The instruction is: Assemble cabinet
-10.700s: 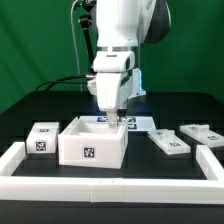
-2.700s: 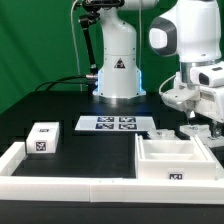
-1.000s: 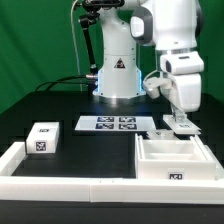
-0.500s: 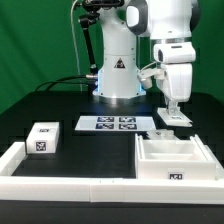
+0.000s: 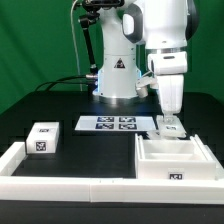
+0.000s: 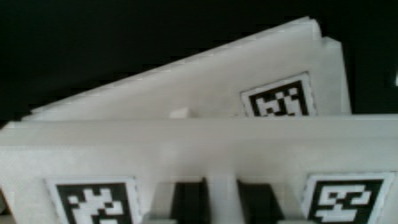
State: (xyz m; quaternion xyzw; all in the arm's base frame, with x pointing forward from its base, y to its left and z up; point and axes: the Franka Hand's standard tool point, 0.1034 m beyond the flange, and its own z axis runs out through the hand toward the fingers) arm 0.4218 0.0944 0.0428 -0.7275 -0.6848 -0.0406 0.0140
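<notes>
**Panel in the jaws, cabinet body just ahead of it**

The gripper (image 5: 169,120) points straight down, its jaws drawn almost together. They appear to pinch a thin flat panel (image 5: 170,129) bearing a tag, though the contact itself is too small to see clearly. The cabinet body (image 5: 155,171) sits open side up, with its long side running across the exterior view.

The coming move turns on one relation. The gripper and its panel hang just behind the cabinet body's rear wall, near the middle of its length and about level with the rim. The body therefore lies about level with the gripper and toward the camera. I judge that a short move up, then forward, would bring the panel to the body. How the panel's long edge lies against the rear wall cannot be read here.

A drawer block (image 5: 42,138) stands well apart from the cabinet body, toward the exterior view's left. The marker board (image 5: 113,124) lies behind the body, on that same side. The border rail (image 5: 70,184) touches or nearly touches the body's right end.

The wrist view shows only tagged white plastic at close range, and I cannot tell which face belongs to which part.
</notes>
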